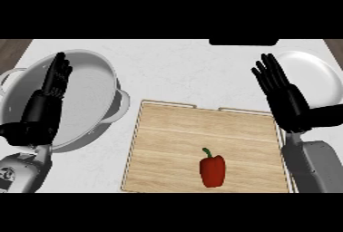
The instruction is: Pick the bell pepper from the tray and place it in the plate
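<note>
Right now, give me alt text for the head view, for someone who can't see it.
A red bell pepper lies on a wooden tray on a white counter, untouched. The left robot hand rests open over a metal pot at left; the right robot hand rests open beside a white plate at right.

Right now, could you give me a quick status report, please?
Left hand open over the pot, right hand open beside the plate. Bell pepper lying on the wooden tray, untouched. Right hand between pepper and plate.
</note>
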{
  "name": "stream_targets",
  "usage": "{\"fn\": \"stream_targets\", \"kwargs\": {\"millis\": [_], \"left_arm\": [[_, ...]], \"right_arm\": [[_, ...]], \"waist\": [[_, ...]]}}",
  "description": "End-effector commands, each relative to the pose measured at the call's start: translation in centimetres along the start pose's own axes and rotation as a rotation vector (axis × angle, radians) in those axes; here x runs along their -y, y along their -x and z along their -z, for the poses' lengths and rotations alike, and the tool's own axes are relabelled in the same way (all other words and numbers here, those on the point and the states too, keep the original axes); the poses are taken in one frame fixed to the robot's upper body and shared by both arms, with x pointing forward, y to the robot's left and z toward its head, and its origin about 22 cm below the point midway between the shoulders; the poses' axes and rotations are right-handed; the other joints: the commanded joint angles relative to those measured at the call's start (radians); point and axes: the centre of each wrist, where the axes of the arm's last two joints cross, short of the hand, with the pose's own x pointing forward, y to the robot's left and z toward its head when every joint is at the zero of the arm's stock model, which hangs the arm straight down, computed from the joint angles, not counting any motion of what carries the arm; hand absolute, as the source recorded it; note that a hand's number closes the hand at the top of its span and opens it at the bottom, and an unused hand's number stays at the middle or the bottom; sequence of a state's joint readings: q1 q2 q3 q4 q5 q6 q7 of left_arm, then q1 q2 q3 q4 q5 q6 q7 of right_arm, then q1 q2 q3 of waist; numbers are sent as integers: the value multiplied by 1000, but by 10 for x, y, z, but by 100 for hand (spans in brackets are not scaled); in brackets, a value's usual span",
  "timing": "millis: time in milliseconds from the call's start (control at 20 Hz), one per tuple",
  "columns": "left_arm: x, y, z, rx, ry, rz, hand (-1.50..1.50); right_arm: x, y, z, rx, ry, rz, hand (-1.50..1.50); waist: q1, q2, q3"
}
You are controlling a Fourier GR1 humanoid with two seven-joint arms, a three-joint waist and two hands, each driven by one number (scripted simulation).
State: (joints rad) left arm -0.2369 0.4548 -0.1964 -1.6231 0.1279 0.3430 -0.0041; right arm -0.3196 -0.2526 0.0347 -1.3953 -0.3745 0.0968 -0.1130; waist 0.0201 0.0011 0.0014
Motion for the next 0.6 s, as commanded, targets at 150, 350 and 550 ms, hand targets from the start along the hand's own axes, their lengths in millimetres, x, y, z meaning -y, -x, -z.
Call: {"fn": "stream_targets", "kwargs": {"millis": [150, 350, 550], "left_arm": [[9, 65, -50, -453, 8, -98, 0], [24, 77, -77, -623, 45, -199, 0], [32, 91, -100, -678, 67, -276, 0]], "right_arm": [[-4, -73, 27, 124, 36, -282, 150], [59, -113, 13, 47, 214, -838, 150], [20, -80, -12, 161, 381, -702, -150]], "waist": [[-27, -5, -7], [-97, -12, -23], [-70, -7, -5]]}}
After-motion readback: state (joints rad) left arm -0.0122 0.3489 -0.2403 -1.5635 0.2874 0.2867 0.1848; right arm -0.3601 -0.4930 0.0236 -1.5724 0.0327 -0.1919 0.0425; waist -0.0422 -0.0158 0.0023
